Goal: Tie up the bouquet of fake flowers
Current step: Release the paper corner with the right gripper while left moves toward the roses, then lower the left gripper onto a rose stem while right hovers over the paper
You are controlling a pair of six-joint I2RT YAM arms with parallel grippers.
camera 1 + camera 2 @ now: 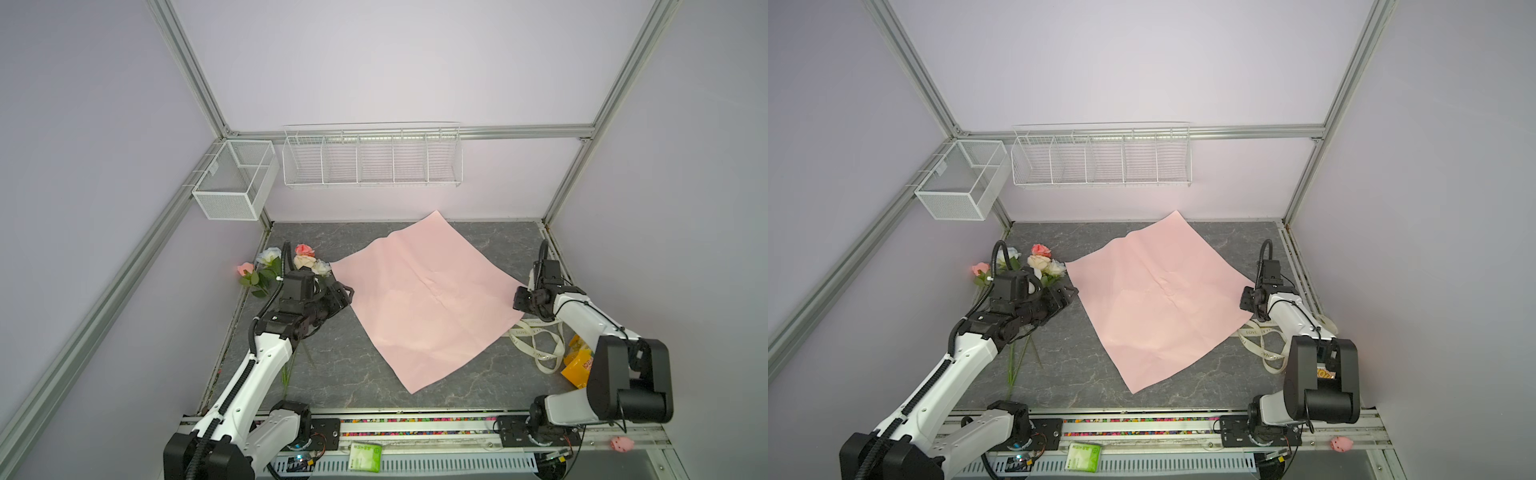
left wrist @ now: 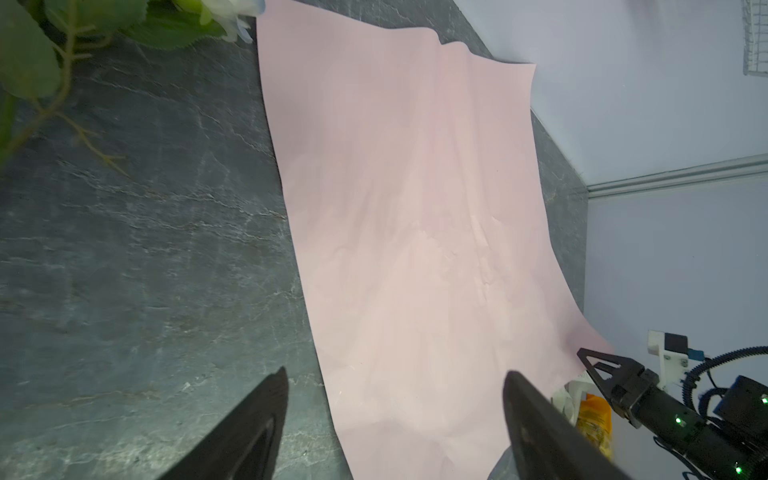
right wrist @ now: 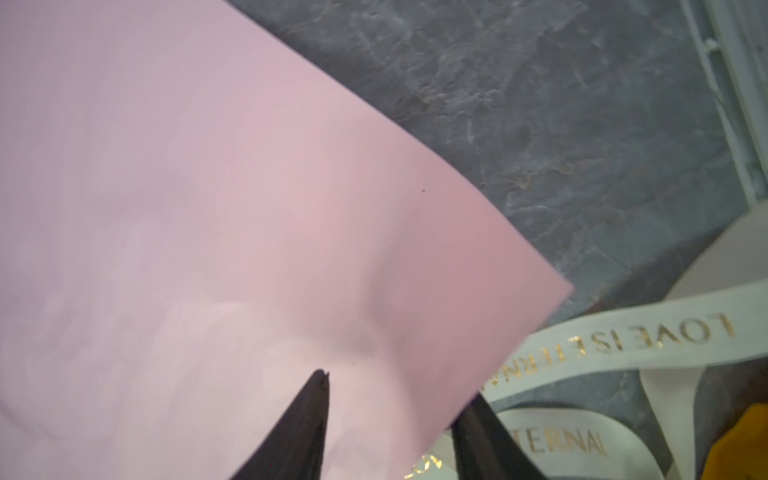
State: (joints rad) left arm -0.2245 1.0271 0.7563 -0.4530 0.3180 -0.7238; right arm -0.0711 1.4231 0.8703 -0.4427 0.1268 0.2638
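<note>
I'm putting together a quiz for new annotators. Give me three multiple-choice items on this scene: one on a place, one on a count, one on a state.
1. Where does the bouquet of fake flowers lie?
A. on the table, left of the pink paper
B. in the middle of the paper
C. standing in a vase

2. How many compartments has the wire rack on the back wall?
A. two
B. five
C. eight

3. How is the left gripper?
A. open and empty
B. shut on a stem
C. shut on the paper

Key:
1 A, the bouquet lies on the grey table beside the paper's left corner.
2 B, five sections count across the rack.
3 A, in the left wrist view its fingers stand wide apart with nothing between them.
</note>
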